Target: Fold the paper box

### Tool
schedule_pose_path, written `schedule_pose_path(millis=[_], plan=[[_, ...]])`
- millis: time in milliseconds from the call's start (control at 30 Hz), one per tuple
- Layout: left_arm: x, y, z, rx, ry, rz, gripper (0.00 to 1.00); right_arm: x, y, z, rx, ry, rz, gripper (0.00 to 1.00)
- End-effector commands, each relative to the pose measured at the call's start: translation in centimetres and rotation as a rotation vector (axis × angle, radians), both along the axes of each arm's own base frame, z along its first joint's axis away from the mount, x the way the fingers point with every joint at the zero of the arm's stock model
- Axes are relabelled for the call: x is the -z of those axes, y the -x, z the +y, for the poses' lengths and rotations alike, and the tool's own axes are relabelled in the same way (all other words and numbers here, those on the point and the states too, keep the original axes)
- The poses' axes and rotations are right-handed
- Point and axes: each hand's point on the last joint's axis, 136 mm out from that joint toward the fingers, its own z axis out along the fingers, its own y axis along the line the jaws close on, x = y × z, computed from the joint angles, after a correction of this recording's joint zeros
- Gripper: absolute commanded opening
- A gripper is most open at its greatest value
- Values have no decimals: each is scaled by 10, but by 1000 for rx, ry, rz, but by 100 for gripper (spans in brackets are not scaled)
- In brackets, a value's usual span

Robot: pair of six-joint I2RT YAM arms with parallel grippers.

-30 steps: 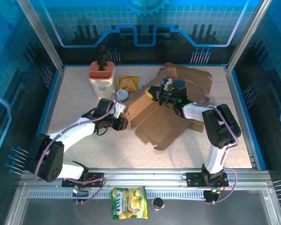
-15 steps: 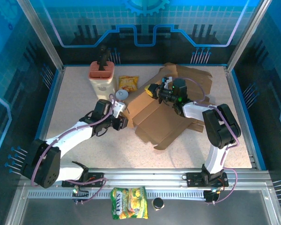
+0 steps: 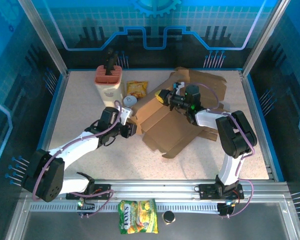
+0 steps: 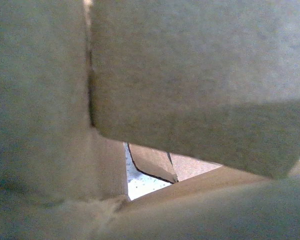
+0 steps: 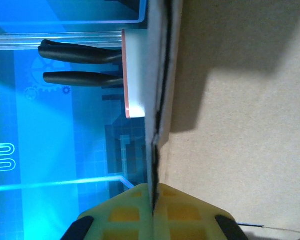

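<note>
Because the left wrist camera was pressed close to cardboard, its view was a blur of brown panels of the paper box (image 4: 200,75). A small gap at 6 o'clock opened onto the speckled table (image 4: 140,182), and no fingers could be made out there. From above, the paper box (image 3: 172,132) lay unfolded and mostly flat just to the 3 o'clock side of the centre of the table (image 3: 85,105), with its far flaps raised toward 12 o'clock. The left gripper (image 3: 130,129) met the box's 9 o'clock edge, but whether its jaws were parted or closed could not be told. The right gripper (image 3: 162,96) was at the box's 11 o'clock flap, its hold too small to read from above. The right wrist view gave the detail: the yellow pads (image 5: 125,217) of the right gripper (image 5: 153,212) were pressed together on the thin edge of the box (image 5: 240,100). Beyond that edge, a white, orange-rimmed utensil holder (image 5: 134,75) was partly cut off by the cardboard. From above it stood at the table's 11 o'clock (image 3: 108,82).
</note>
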Motion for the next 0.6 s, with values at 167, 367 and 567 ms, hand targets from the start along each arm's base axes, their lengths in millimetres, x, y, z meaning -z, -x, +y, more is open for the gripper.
schedule_pose_path(millis=[167, 367, 567], plan=[[12, -1, -2, -101, 10, 2, 44, 34, 10, -7, -45, 0, -10, 0], [8, 0, -6, -93, 41, -38, 43, 43, 9, -10, -46, 9, -5, 0], [2, 0, -16, -44, 16, -86, 40, 43, 10, -11, -57, 17, -3, 0]])
